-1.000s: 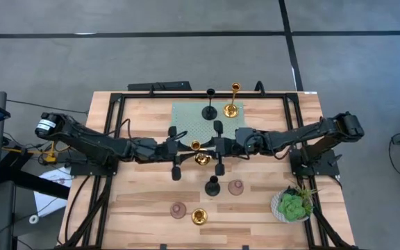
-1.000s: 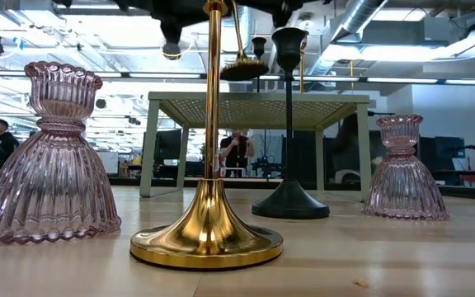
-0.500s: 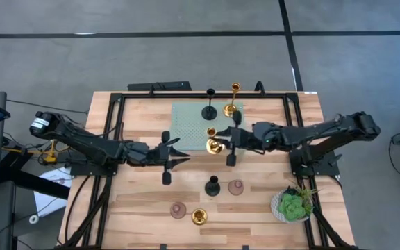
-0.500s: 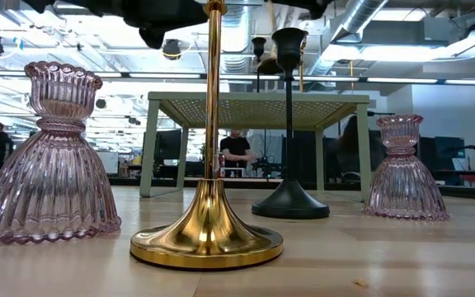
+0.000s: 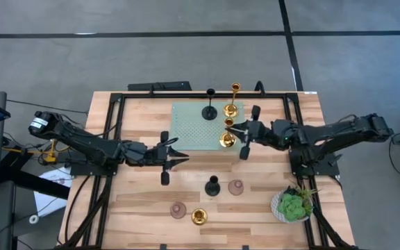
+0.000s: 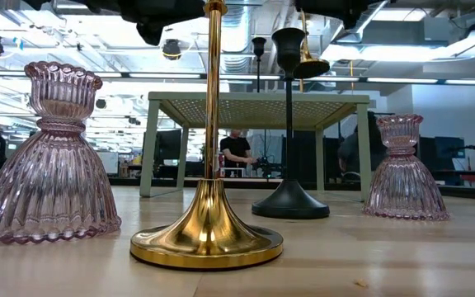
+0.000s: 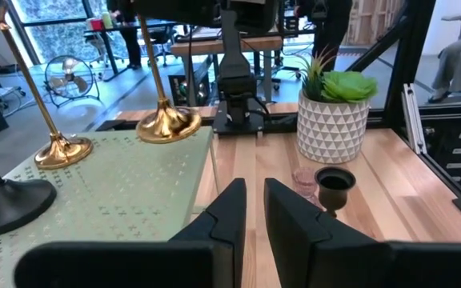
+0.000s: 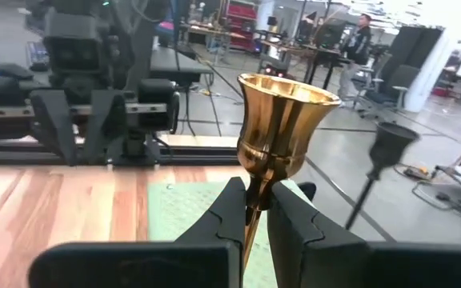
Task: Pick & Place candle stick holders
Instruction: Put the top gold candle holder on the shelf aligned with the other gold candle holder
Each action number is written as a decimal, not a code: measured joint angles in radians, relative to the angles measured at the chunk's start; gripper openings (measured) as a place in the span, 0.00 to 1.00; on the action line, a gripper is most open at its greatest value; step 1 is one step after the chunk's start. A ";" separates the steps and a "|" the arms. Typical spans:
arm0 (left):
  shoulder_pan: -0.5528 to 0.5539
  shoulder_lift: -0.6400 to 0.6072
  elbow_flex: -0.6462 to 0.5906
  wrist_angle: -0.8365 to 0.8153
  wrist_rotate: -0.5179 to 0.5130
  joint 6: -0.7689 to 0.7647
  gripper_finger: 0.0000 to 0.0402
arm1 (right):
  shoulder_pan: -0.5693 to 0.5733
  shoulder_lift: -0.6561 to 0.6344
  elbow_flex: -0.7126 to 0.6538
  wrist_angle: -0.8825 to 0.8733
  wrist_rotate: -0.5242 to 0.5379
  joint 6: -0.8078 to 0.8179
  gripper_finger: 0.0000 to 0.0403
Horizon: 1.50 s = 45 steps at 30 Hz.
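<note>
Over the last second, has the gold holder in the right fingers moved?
Yes. In the high view the gold holder, gripped by the right gripper, went from the table's middle toward the right edge of the green mat, nearer the gold holder standing there.

Two arms, matte black throughout, built of slim jointed segments with thick rounded housings at the joints. Left arm (image 5: 89, 144) carries a pale cylindrical part at its base end; black cables trail off both bases. Each gripper shows two flat, dark, tapering fingers (image 7: 229, 210) on a wide black crossbar.
</note>
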 joint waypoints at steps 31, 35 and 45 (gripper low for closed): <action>0.000 0.000 0.000 0.000 0.000 0.000 0.12 | -0.189 -0.040 -0.136 0.023 0.074 0.087 0.05; 0.000 0.000 0.000 0.000 0.000 0.000 0.12 | -0.189 -0.040 -0.137 0.021 0.074 0.082 0.05; 0.000 0.000 0.000 0.000 0.000 0.000 0.12 | -0.189 -0.040 -0.137 0.017 0.071 0.065 0.07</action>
